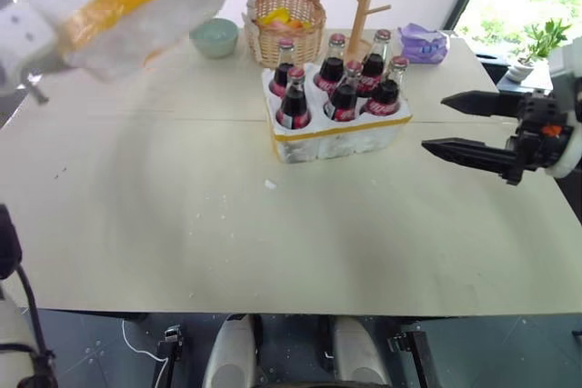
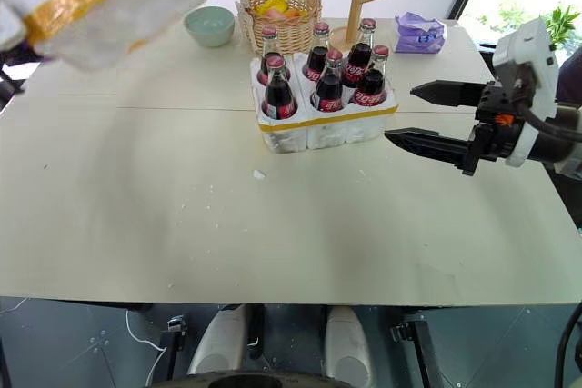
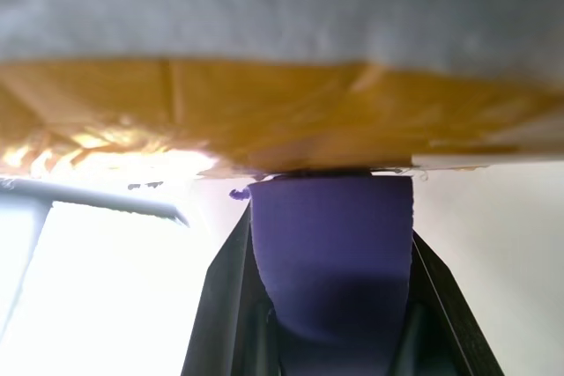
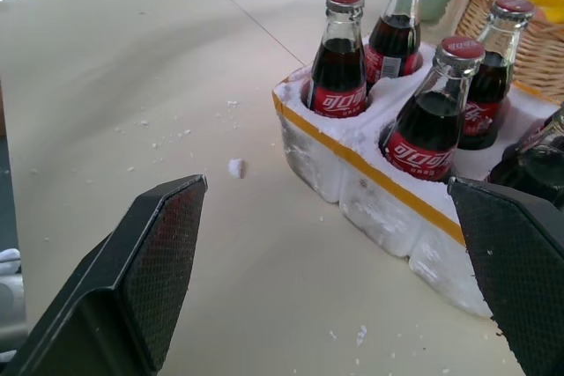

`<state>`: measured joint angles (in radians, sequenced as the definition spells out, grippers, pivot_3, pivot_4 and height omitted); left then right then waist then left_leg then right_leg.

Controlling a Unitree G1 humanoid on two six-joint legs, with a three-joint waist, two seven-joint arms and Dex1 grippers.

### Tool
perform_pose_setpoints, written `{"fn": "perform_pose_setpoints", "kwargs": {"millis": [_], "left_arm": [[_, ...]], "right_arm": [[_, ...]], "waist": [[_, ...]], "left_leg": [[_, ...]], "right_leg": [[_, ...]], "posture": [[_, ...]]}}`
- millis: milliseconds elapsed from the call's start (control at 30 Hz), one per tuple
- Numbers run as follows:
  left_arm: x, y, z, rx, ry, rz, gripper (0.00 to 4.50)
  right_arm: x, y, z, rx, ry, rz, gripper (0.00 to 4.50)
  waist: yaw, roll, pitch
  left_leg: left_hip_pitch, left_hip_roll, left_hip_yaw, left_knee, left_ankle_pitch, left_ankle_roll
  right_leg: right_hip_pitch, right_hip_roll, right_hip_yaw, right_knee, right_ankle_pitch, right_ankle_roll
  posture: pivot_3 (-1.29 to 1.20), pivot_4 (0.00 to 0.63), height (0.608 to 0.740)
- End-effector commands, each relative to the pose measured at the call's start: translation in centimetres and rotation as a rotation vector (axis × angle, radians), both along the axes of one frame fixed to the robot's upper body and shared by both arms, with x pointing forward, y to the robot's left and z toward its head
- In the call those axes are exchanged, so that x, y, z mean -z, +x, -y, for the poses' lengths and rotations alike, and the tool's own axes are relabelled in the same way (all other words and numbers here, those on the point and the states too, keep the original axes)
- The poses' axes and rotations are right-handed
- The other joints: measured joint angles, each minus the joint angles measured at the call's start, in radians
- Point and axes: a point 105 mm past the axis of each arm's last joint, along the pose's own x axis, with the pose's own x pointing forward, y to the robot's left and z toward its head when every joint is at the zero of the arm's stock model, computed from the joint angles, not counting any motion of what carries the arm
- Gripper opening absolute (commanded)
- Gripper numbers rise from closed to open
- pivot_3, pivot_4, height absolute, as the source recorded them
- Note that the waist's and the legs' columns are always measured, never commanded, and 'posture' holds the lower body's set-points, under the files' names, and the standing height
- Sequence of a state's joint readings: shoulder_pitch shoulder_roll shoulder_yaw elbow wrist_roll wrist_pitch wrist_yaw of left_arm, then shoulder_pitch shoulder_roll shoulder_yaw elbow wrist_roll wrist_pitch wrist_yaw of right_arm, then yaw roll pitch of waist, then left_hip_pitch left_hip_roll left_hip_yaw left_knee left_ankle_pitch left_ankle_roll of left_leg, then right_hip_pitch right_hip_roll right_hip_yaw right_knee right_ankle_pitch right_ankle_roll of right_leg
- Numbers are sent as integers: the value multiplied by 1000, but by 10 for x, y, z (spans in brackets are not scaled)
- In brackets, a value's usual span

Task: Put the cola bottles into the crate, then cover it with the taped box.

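Holding the taped box (image 1: 118,6) aloft in clamped left gripper (image 3: 330,178), right gripper (image 1: 450,124) level beside crate (image 1: 341,134), fingers spread, empty

Table (image 1: 164,224) – pale top; borne directly on it: crate (image 1: 341,138) just ahead of the right gripper (image 1: 435,124), wicker basket (image 1: 286,29), green bowl (image 1: 215,38), wooden rack (image 1: 364,6), purple packet (image 1: 423,43) beyond; white crumbs (image 1: 269,184) scattered.

Six bottles (image 2: 326,79) stand in the crate (image 2: 323,124); the box (image 2: 100,2) hangs high left; the right gripper (image 2: 411,115) gapes beside the crate.
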<state>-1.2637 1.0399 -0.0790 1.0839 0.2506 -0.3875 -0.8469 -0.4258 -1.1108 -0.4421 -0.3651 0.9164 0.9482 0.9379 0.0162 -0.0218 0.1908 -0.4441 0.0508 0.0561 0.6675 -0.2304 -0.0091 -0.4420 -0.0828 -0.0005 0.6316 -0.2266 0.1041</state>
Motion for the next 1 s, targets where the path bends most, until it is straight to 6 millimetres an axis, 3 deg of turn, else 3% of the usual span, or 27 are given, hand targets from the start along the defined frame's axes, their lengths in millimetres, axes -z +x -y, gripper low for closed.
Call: {"fn": "perform_pose_setpoints", "kwargs": {"millis": [33,167,400,700,833,1000], "left_arm": [[-57,-3,47,122,81,293,663],[-64,8,98,162,342,431,663],[-55,24,171,236,483,524,663],[-29,30,207,221,554,430,663],[-7,27,219,227,636,355,663],[4,14,236,255,637,312,663]], "right_arm": [[-10,-2,6,24,7,54,4500],[-10,-4,8,39,23,51,4500],[-5,-10,12,79,52,41,4500],[-1,-13,18,136,104,46,4500],[0,-14,18,142,120,49,4500],[0,-11,18,155,132,51,4500]], "waist": [[-3,0,0],[-6,0,0],[-5,0,0],[-4,0,0],[-4,0,0],[-3,0,0]], "left_leg": [[0,0,0,0,0,0],[1,0,0,0,0,0],[1,0,0,0,0,0],[2,0,-1,0,0,0],[1,0,-1,0,0,0],[2,-1,-2,0,0,0]], "right_leg": [[0,0,0,0,0,0],[0,1,0,0,1,2],[0,1,1,1,1,3],[0,1,1,1,1,3],[1,1,1,1,1,3],[1,1,1,1,1,3]], "posture": [[0,150,740],[0,150,740],[0,150,740],[0,150,740],[0,150,740],[0,150,740]]}}
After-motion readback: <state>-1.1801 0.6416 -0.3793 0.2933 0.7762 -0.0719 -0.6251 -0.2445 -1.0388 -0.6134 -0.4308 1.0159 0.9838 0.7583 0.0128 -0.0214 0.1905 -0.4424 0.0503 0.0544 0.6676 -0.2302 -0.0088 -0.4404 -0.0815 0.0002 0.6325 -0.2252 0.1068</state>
